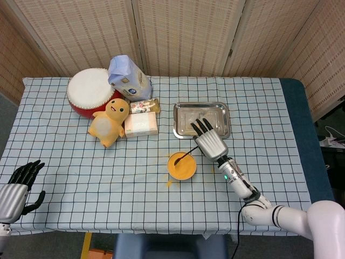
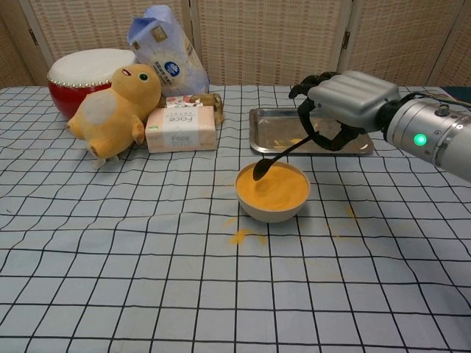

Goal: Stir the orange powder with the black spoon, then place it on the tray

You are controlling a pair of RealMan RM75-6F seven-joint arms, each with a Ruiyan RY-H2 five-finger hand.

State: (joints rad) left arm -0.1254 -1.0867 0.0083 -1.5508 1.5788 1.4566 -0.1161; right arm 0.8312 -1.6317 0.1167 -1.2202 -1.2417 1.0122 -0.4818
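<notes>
text: "Face", upright | on: pink tissue box (image 2: pixel 181 130) | other print: unreadable

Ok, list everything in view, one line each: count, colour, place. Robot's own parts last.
bowl: 1, pale, holds orange powder, mid-table in front of the tray
spoon: 1, black, held over the bowl, tip at the powder's far edge
tray: 1, silver, behind the bowl
spilled powder: some patches, orange, on the cloth in front of the bowl
drum: 1, red with white top, far left
bag: 1, pale blue and white, beside the drum
plush toy: 1, yellow, in front of the drum
box: 1, pink-white, right of the toy
packet: 1, brownish, behind the box
tablecloth: 1, white with dark grid
left hand: 1, black, near left edge, holds nothing
right hand: 1, silver and black, holds the spoon
</notes>
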